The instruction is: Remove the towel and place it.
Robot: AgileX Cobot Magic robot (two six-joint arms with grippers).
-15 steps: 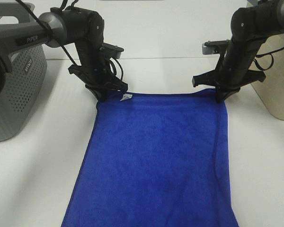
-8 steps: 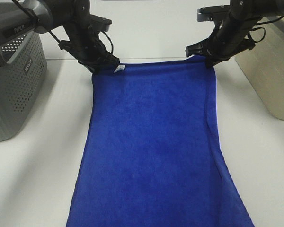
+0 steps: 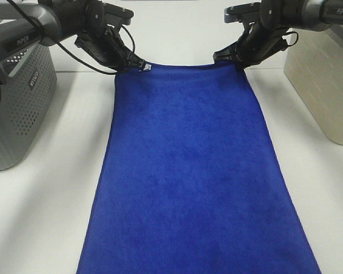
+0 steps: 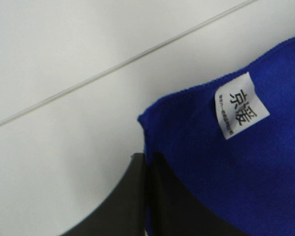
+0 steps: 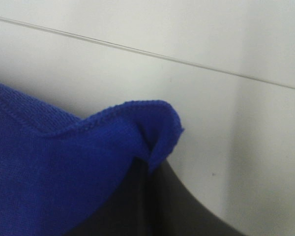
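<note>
A plain white table (image 3: 51,200) runs back to a white wall, with a perforated grey basket (image 3: 20,108) at one side and a beige bin (image 3: 326,85) at the other. Across the table between them lies the towel (image 3: 188,171), a long blue sheet stretching from the near edge of the high view up to the two pincers at its far end.

The left pincer (image 3: 130,61) is pressed together on one far corner, the one with the white tag (image 4: 241,112) just beside its tips. The right pincer (image 3: 235,61) is pinching the other far corner, where the hem (image 5: 137,110) curls over its dark fingers. The cloth between the two grips looks taut and fairly level.

Judging from this, the step in hand is the laying-out: the towel is out of the basket and being drawn flat by both arms. The next move seems to call for lowering both corners evenly to the surface, keeping the tension equal so neither side skews, then releasing both grips and lifting clear without dragging the hem.
</note>
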